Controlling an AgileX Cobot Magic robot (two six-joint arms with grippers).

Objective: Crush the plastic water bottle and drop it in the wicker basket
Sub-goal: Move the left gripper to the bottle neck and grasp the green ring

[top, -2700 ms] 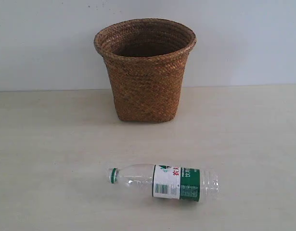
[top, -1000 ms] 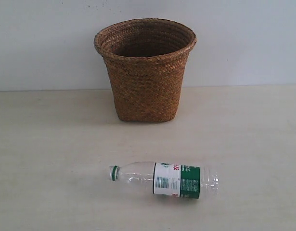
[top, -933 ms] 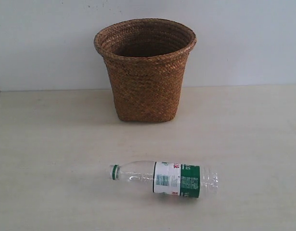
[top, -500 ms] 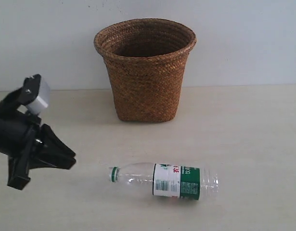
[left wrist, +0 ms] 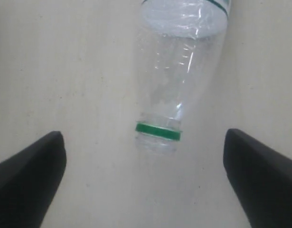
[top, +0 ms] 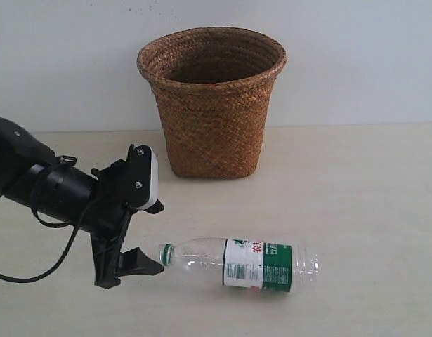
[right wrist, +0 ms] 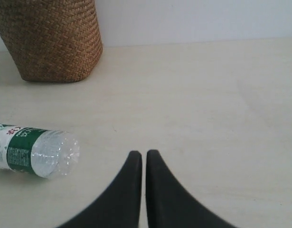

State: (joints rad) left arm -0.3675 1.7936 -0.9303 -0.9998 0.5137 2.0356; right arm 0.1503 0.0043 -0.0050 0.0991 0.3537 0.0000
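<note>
The plastic water bottle [top: 240, 263] lies on its side on the table, its green cap [top: 166, 254] pointing left and its base to the right. My left gripper [top: 151, 235] is open just left of the cap, one finger on each side of the bottle's axis and neither touching it. The left wrist view shows the cap [left wrist: 158, 131] and the clear neck [left wrist: 183, 71] between the wide-apart fingers [left wrist: 29, 175]. My right gripper [right wrist: 144, 154] is shut and empty, a little way from the bottle's base [right wrist: 41, 152]. The wicker basket [top: 212, 105] stands upright behind the bottle.
The pale table [top: 370, 196] ends at a white wall [top: 370, 63] just behind the basket. The left arm's black body and cable [top: 40, 189] reach in from the left edge. The right wrist view shows the basket's lower part [right wrist: 51, 38].
My left arm has swung in from the left edge and now stands with its open fingers at the bottle's cap. The bottle has rolled slightly in place.
</note>
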